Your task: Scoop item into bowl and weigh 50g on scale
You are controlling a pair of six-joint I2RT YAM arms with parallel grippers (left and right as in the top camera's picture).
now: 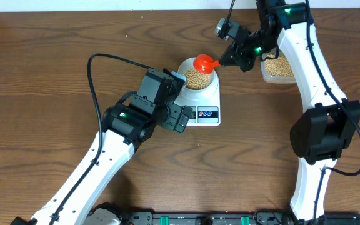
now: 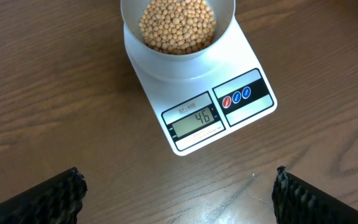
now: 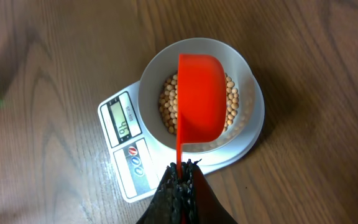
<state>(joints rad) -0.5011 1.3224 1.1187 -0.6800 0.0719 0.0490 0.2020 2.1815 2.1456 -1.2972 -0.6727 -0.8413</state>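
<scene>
The table point(image 1: 42, 94) is seen from straight above. The scale point(image 2: 191, 93) and bowl point(image 2: 224, 18) are viewed closely by both wrist cameras: at 12 o'clock from the left, centred from the right.

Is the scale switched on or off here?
On: the display of the scale reads 46 in the left wrist view, with the bowl of beans on it.

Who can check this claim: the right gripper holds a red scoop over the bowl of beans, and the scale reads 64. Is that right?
No: the left wrist view shows the scale reading 46, not 64. The right gripper does hold the red scoop over the bowl of beans.
</scene>
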